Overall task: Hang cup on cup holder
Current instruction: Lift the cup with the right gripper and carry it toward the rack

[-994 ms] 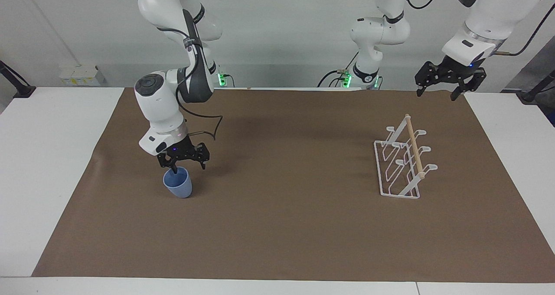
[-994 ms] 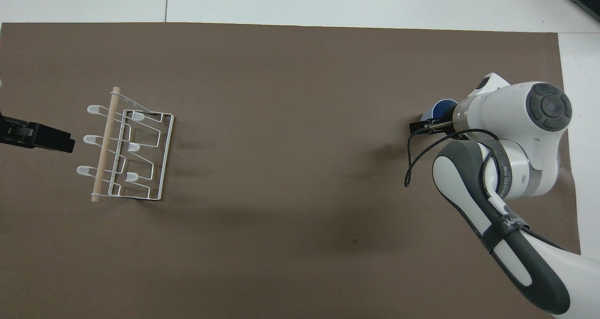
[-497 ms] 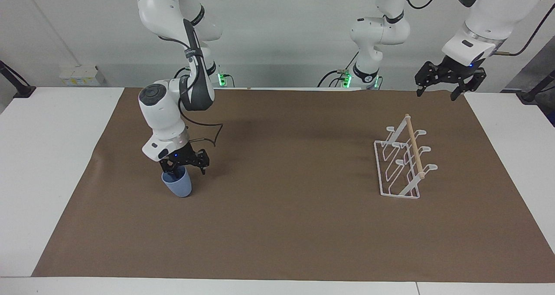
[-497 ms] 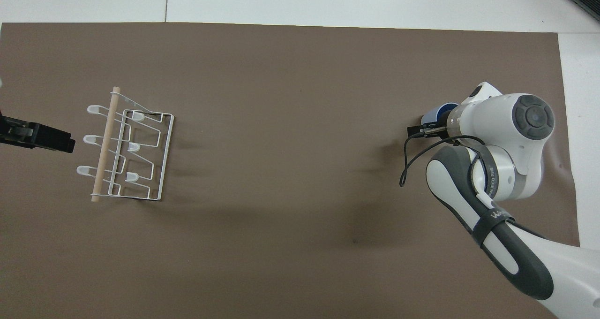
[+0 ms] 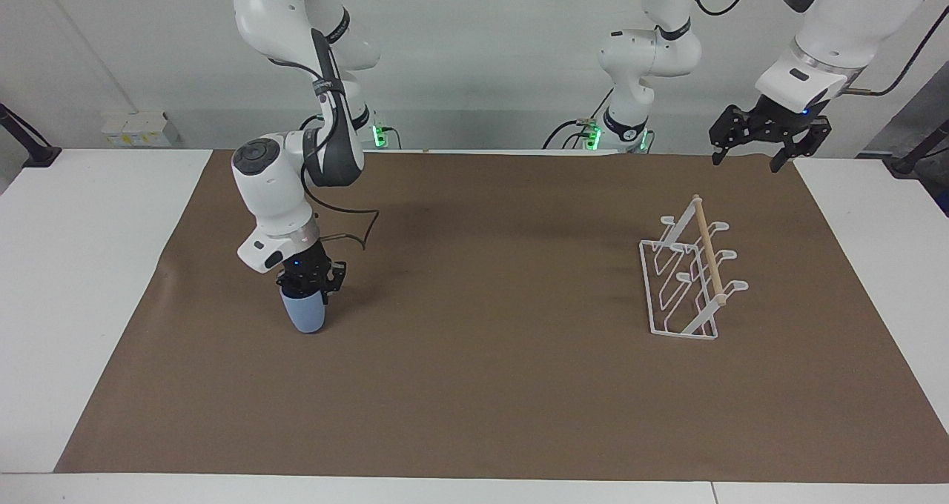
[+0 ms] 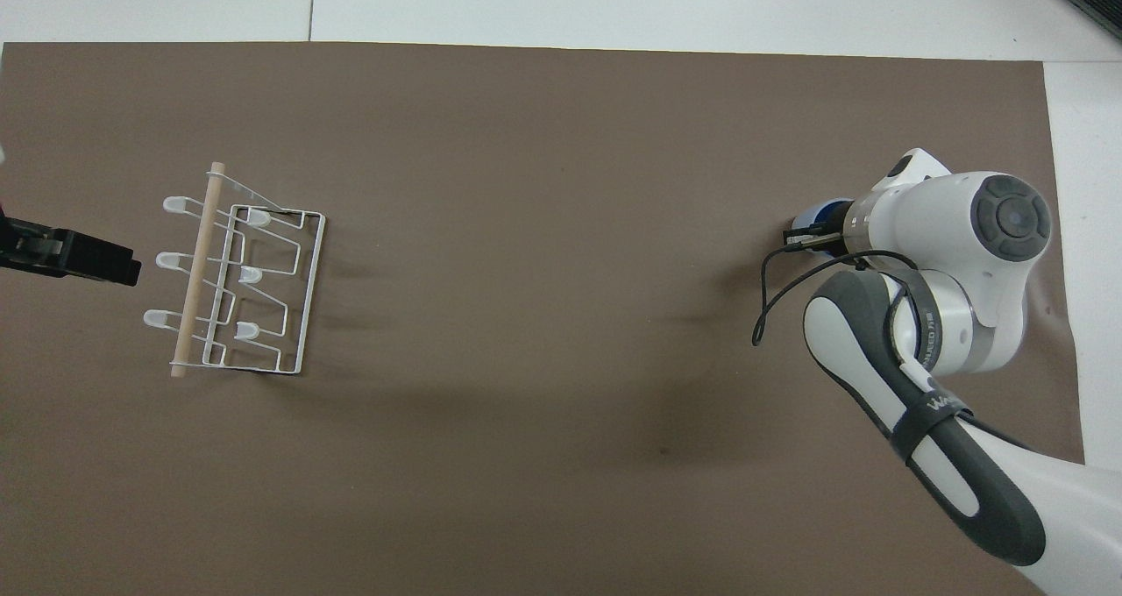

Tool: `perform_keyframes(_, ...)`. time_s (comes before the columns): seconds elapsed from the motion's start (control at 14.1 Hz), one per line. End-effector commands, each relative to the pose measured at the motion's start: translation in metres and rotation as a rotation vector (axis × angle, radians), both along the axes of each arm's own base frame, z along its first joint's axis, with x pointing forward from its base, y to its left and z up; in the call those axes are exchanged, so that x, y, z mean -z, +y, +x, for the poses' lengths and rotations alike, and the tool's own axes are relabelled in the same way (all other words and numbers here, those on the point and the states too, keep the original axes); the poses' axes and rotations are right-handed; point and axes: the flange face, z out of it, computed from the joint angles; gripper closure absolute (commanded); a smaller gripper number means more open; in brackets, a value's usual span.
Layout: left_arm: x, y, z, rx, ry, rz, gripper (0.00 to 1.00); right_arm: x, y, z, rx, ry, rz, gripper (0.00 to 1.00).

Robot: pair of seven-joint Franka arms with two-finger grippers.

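The light-blue cup (image 5: pixel 304 315) stands upright on the brown mat at the right arm's end of the table; only a sliver of it shows in the overhead view (image 6: pixel 813 213). My right gripper (image 5: pixel 305 284) is right on top of it, shut on its rim. The white wire cup holder (image 5: pixel 689 282) with its wooden rod stands at the left arm's end and also shows in the overhead view (image 6: pixel 241 280), with nothing on its prongs. My left gripper (image 5: pixel 768 142) waits open, raised over the mat's corner near the robots; its tip shows in the overhead view (image 6: pixel 83 258).
The brown mat (image 5: pixel 482 385) covers most of the white table (image 5: pixel 74 267). A black cable loops off the right wrist (image 5: pixel 356 233) close above the mat.
The right gripper has lowered and closed its fingers on the cup's rim. The cup is still upright. The left arm has not moved.
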Motion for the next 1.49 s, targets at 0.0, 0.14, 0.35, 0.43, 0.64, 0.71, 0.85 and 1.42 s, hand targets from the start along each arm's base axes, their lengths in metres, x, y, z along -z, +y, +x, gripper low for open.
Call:
perform_keyframes(0.0, 0.0, 0.001, -0.008, -0.005, -0.015, -0.015, 0.0, 0.007, 0.003, -0.001, 0.014, 0.008, 0.018, 1.0)
perform_keyframes(0.14, 0.0, 0.001, -0.008, -0.005, -0.013, -0.014, 0.0, -0.005, 0.005, 0.003, 0.008, 0.007, 0.018, 1.0)
perform_keyframes(0.35, 0.001, 0.001, -0.008, -0.005, -0.013, -0.014, 0.0, -0.041, 0.01, 0.011, -0.004, 0.031, 0.018, 1.0)
perform_keyframes(0.43, 0.001, 0.0, -0.007, -0.003, -0.016, -0.015, 0.0, -0.058, 0.013, 0.013, -0.01, 0.045, 0.017, 1.0)
perform_keyframes(0.64, 0.001, 0.001, -0.008, -0.005, -0.016, -0.015, 0.0, -0.128, 0.02, 0.014, -0.031, 0.068, 0.018, 1.0)
perform_keyframes(0.71, 0.001, 0.001, -0.008, -0.005, -0.018, -0.015, 0.0, -0.154, 0.027, 0.009, -0.046, 0.076, 0.017, 1.0)
perform_keyframes(0.85, 0.002, 0.003, -0.009, -0.012, -0.014, -0.015, 0.0, -0.196, 0.028, -0.011, -0.054, 0.089, 0.009, 1.0)
perform_keyframes(1.42, 0.003, 0.004, -0.011, -0.016, -0.002, -0.05, 0.0, -0.273, 0.045, -0.061, -0.048, 0.152, 0.369, 1.0)
